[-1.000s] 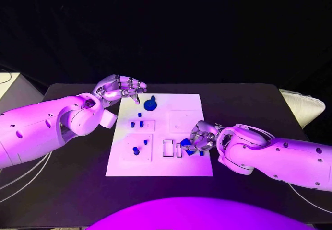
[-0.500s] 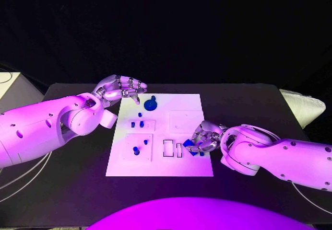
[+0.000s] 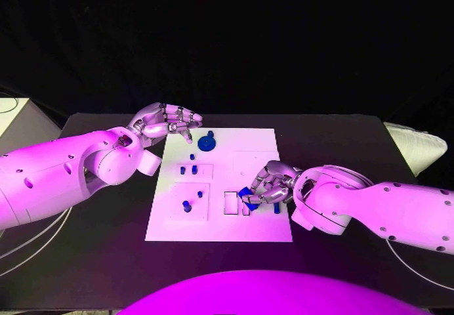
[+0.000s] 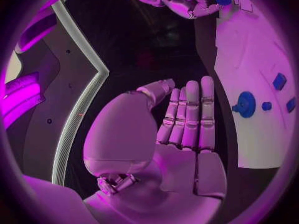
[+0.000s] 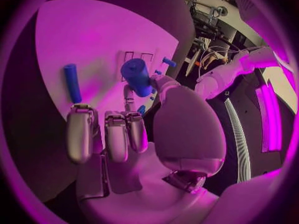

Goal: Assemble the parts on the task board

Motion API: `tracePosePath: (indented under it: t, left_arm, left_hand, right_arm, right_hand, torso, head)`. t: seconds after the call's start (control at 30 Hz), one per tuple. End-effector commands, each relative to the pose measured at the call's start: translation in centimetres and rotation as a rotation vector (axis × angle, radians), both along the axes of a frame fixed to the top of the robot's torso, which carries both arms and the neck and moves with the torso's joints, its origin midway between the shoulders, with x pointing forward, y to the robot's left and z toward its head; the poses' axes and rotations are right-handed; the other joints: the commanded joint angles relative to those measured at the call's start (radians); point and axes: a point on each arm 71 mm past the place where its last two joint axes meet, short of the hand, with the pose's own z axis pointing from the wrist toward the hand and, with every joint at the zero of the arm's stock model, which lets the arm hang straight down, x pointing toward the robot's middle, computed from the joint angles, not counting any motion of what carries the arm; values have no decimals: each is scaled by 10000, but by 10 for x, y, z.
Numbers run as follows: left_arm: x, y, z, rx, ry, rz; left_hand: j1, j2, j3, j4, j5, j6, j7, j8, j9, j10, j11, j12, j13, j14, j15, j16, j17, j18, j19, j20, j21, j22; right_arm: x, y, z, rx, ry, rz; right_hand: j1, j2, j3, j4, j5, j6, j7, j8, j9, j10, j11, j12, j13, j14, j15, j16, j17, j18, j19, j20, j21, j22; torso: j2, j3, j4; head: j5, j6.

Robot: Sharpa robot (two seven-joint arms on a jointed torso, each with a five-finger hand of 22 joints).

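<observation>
The silver many-fingered right hand [image 3: 269,186] covers part of the blue cylindrical part [image 5: 137,76] it grips, so its lower end stays hidden. Beneath those fingers, a stretch of the white flat task board [image 3: 255,230] is concealed. The small blue pegs [image 3: 189,170] look cylindrical.

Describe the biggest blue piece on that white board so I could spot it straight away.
Find the white task board mid-table and go to its far edge, by the left hand. The round blue part lies there, wider than the small blue pieces nearer the robot.
</observation>
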Motion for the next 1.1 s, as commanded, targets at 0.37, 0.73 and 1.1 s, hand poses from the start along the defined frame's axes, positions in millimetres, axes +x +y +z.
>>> tracePosePath:
  t: [0.37, 0.73, 1.1]
  left_arm:
    - [-1, -5, 1, -121, 46, -248]
    - [-1, -5, 0, -111, 58, -246]
    - [-1, -4, 0, -90, 83, -254]
  left_hand:
    - [38, 50, -22, -29, 37, -58, -18, 59, -12, -63, 21, 54, -24, -78, -24, -17, -16, 159, 39, 12, -40, -13]
    - [37, 48, -24, -28, 35, -56, -18, 67, -12, -70, 22, 54, -29, -81, -22, -18, -18, 157, 39, 12, -40, -13]
    - [36, 46, -25, -28, 35, -63, -16, 65, -15, -72, 23, 55, -31, -82, -22, -18, -19, 157, 39, 12, -40, -13]
  right_arm:
    - [10, 23, -8, -574, -833, 854]
    - [12, 35, -12, -899, -1178, 1321]
    - [9, 39, -16, -1169, -778, 1724]
  right_hand:
    - [-300, -27, 574, -342, -504, 136, -105, 264, 154, 914, -48, 34, 2415, 1058, -55, 41, 2633, -169, 682, -73, 39, 2039]
    - [-329, -26, 636, -362, -676, 133, -109, 282, 169, 917, -53, 37, 2419, 1058, -59, 41, 2633, -174, 688, -73, 65, 2051]
    - [-541, 21, 667, -317, -948, 149, -106, 310, 187, 951, -46, 98, 2468, 1058, -51, 41, 2633, -187, 701, -70, 134, 2077]
  torso:
    - [-1, -3, 30]
    - [12, -1, 25]
    - [1, -8, 9]
  head:
    - [56, 1]
    - [106, 1]
    - [127, 1]
